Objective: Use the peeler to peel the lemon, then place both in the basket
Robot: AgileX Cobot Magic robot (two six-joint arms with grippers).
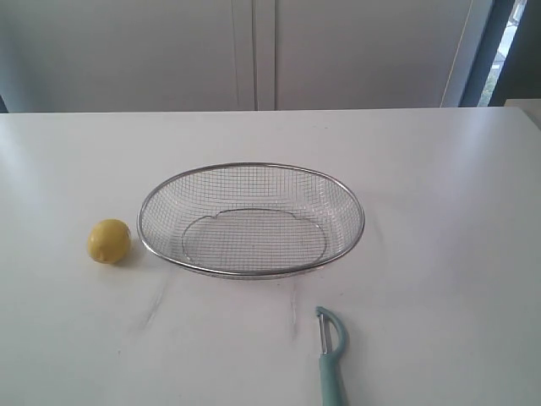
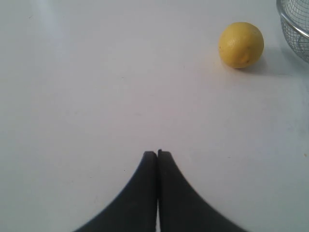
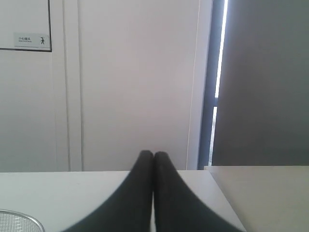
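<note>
Count: we log one lemon, one peeler, one basket and two claws, all on or over one white table (image 1: 439, 211).
Left claw: the left gripper (image 2: 157, 153) is clenched, its two dark fingers pressed flat together with nothing between them. It hangs over bare tabletop, well apart from the lemon.
Right claw: the right gripper (image 3: 153, 153) is likewise clenched on nothing, and it points level across the table toward the far wall.
Exterior view: we see neither claw there.
Peeler: the peeler (image 1: 330, 359) is the nearest item. It lies flat on the table right of centre, its curved teal head and narrow metal blade toward the far side. The pale handle runs off the near edge of the view. It lies near the basket but apart from it.
Marks: we note two faint grey streaks (image 1: 156, 309) on the table between peeler and basket.
Lemon: the lemon (image 1: 110, 241) (image 2: 241, 44) is yellow and round. It sits on the table at the left, just beside the basket's left rim, with a small gap between them.
Basket: the basket (image 1: 251, 166) (image 2: 294, 24) (image 3: 14, 215) is an oval of silver mesh with a thin rim. It stands upright at centre, just beyond the peeler.
Far side: white panel doors (image 1: 254, 51) stand behind the table, with a dark upright strip (image 1: 486, 51) at far right. The right wrist view shows one small sign (image 3: 30, 40) on a panel; its writing is too small to read.
</note>
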